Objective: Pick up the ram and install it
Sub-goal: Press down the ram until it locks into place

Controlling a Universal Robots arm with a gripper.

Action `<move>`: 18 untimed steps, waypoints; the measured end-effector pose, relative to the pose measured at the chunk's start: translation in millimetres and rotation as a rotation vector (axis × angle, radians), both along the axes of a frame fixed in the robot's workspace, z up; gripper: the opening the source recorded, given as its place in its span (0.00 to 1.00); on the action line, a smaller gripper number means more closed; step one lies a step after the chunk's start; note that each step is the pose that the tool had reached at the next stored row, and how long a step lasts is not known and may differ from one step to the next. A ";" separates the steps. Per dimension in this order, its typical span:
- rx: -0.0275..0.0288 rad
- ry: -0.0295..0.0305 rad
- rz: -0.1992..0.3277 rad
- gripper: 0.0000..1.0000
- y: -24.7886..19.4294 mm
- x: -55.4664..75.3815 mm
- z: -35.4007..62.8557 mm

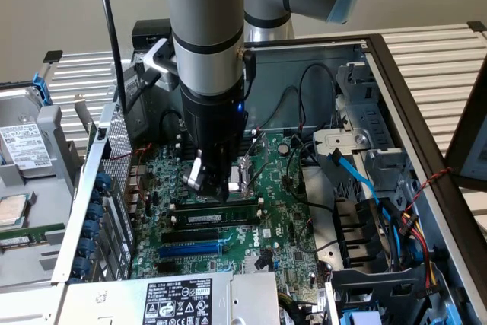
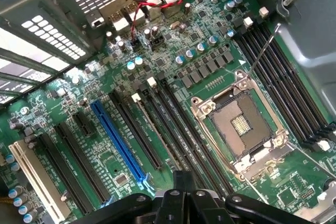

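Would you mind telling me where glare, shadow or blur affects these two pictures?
Exterior view: even room light, the arm shades the motherboard beneath the gripper, and a small blue light glows on the wrist. Wrist view: bright light floods through the vent grille and washes it out, the metal socket frame glints, and the gripper looks dark and soft.

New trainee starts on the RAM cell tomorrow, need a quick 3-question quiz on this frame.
1. True or false: a cooler covers the CPU socket.
2. The gripper is above: A) the drive label, B) the motherboard, C) the table outside the case.
3. Are the gripper's jaws open or shut?

Key: 1 false, the socket is bare; 2 B; 3 shut.
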State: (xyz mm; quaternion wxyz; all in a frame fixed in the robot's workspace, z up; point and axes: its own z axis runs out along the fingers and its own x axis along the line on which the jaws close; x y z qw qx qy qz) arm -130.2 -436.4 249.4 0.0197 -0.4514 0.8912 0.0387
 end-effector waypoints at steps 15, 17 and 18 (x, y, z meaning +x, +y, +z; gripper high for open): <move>-0.0026 0.0000 -0.216 0.11 0.0 0.0 0.0; -0.0028 0.0000 -0.244 0.11 0.0 0.0 0.0; -0.0030 0.0000 -0.258 0.11 0.0 0.0 0.0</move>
